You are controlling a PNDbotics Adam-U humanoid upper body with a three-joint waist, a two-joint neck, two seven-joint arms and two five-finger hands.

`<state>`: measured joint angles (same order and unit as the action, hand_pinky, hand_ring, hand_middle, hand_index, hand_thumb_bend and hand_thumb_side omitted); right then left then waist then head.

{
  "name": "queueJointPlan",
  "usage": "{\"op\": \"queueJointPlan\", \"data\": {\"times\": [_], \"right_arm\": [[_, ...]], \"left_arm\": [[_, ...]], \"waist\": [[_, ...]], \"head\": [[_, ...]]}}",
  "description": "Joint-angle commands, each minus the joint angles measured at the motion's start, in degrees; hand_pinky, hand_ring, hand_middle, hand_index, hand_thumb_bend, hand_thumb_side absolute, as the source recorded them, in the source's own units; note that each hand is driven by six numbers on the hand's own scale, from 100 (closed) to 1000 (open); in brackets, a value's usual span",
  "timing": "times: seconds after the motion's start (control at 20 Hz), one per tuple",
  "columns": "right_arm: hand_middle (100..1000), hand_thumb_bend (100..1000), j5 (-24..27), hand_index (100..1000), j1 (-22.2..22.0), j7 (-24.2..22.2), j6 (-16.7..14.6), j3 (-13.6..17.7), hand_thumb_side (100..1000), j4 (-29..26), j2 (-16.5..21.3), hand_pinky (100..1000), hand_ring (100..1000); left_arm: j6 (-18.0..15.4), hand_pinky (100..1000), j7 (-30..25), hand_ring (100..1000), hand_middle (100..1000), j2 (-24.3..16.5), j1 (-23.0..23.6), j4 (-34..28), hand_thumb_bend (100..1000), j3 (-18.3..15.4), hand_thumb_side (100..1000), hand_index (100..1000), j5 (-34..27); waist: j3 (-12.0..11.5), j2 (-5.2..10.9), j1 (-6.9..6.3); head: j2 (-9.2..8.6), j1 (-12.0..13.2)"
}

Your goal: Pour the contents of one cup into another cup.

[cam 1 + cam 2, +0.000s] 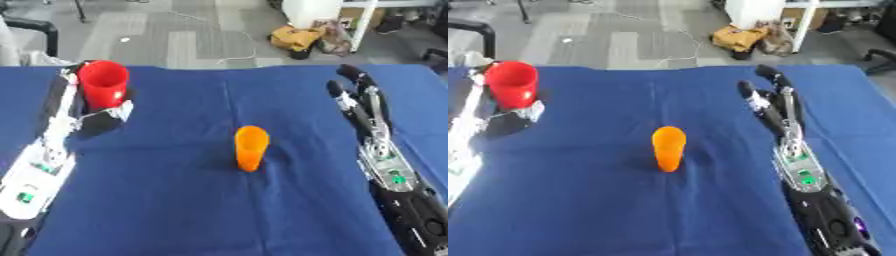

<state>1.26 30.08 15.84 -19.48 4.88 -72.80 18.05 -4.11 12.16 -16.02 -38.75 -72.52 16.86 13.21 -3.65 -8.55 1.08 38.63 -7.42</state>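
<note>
The left hand (98, 114) was curled round the red cup (103, 83), its fingers and thumb wrapped about the lower part of the cup while the rim stood above them. The cup was upright, long axis vertical and mouth up, at the far end of the left arm and near the far left edge of the blue cloth (175, 210). What it held could not be seen from either view. The orange cup (668, 148) stood alone on the cloth, also upright with its mouth up, to the right of the left hand and nearer the robot than the red cup, well apart from it. It lay roughly midway between the two arms, a little closer to the right hand (770, 100) than to the left. The right hand rested on the cloth with its fingers slightly bent and pointing away from the robot, touching nothing; the orange cup was to its left and slightly nearer the robot than its fingertips. The pour would probably turn on this one relation: the red cup had to travel rightward and toward the robot to come over the orange cup's mouth, then tip with its rim leading toward the right. The orange cup was narrow and unsteadied, so a stray touch could knock it over.
</note>
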Motion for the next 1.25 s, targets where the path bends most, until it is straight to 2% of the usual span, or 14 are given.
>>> {"op": "queueJointPlan", "data": {"times": [0.05, 0.1, 0.15, 0.2, 0.25, 0.3, 0.35, 0.5, 0.55, 0.95, 1.15, 1.25], "right_arm": [[756, 791, 1.78, 844, 0.61, 1.49, 0.91, 0.73, 700, -5.34, 1.27, 714, 938], [755, 787, 2.00, 844, 0.59, 1.59, 1.19, 0.65, 699, -6.49, 1.05, 714, 937], [750, 781, 2.16, 842, 0.57, 1.62, 1.43, 0.57, 697, -7.43, 0.86, 714, 933], [749, 779, 2.31, 842, 0.55, 1.61, 1.65, 0.47, 696, -8.33, 0.65, 714, 932], [747, 775, 2.43, 842, 0.53, 1.55, 1.85, 0.36, 695, -9.05, 0.51, 714, 930], [745, 774, 2.54, 842, 0.48, 1.50, 2.04, 0.29, 695, -9.59, 0.43, 713, 928], [739, 769, 2.62, 840, 0.40, 1.49, 2.20, 0.28, 698, -9.98, 0.40, 711, 924], [736, 766, 2.98, 839, 0.12, 1.76, 2.62, 0.55, 699, -10.70, 0.39, 710, 921], [726, 761, 3.05, 838, 0.06, 1.82, 2.71, 0.60, 700, -10.84, 0.40, 705, 914], [716, 758, 3.44, 833, -0.54, 1.66, 3.06, 0.61, 707, -11.11, 0.81, 692, 905], [714, 758, 3.53, 829, -0.73, 1.19, 3.02, 0.47, 711, -11.17, 1.04, 676, 899], [705, 753, 3.60, 823, -0.89, 0.85, 3.10, 0.40, 717, -11.16, 1.10, 640, 877]], "left_arm": [[-2.35, 109, -1.59, 272, 340, 1.79, -0.78, 2.25, 424, 0.68, 315, 746, -3.27], [-3.10, 118, -2.10, 276, 343, 2.51, -0.90, 3.45, 465, 0.99, 333, 747, -4.03], [-3.86, 145, -2.52, 293, 355, 3.09, -1.02, 4.50, 614, 1.27, 386, 749, -4.44], [-4.68, 157, -2.98, 302, 363, 3.62, -1.13, 5.50, 680, 1.62, 403, 751, -4.51], [-5.43, 232, -3.40, 358, 413, 3.84, -1.20, 6.17, 942, 1.90, 443, 771, -3.93], [-5.89, 270, -3.71, 395, 448, 3.82, -1.16, 6.35, 1000, 2.00, 474, 785, -2.42], [-6.01, 375, -3.78, 493, 550, 3.68, -1.09, 6.22, 1000, 1.90, 579, 818, -0.35], [-5.57, 434, -3.41, 547, 608, 3.42, -0.54, 4.65, 1000, 0.90, 609, 824, 3.16], [-5.40, 495, -3.31, 610, 683, 3.33, -0.40, 4.18, 1000, 0.66, 645, 833, 3.53], [-4.55, 501, -0.55, 617, 695, -0.18, 4.61, -7.19, 1000, -3.06, 711, 833, -2.19], [-3.51, 490, 0.23, 617, 695, -2.43, 7.18, -13.22, 1000, -4.37, 764, 827, -7.81], [-2.87, 478, 0.13, 615, 695, -3.19, 8.52, -15.58, 1000, -5.14, 796, 825, -11.25]], "waist": [[0.38, 0.62, 0.23], [0.61, 0.54, 0.33], [0.82, 0.48, 0.41], [1.06, 0.42, 0.48], [1.25, 0.38, 0.55], [1.39, 0.38, 0.61], [1.42, 0.40, 0.64], [1.24, 0.50, 0.55], [1.17, 0.53, 0.52], [-0.07, 0.98, 0.10], [-0.49, 1.04, -0.04], [-0.52, 1.04, -0.11]], "head": [[-0.58, 0.48], [-0.68, 0.66], [-0.80, 0.83], [-0.91, 1.00], [-0.97, 1.06], [-0.99, 1.05], [-0.99, 1.02], [-1.00, 1.08], [-0.99, 1.07], [-1.14, 0.46], [-1.14, 0.32], [-1.07, 0.36]]}}
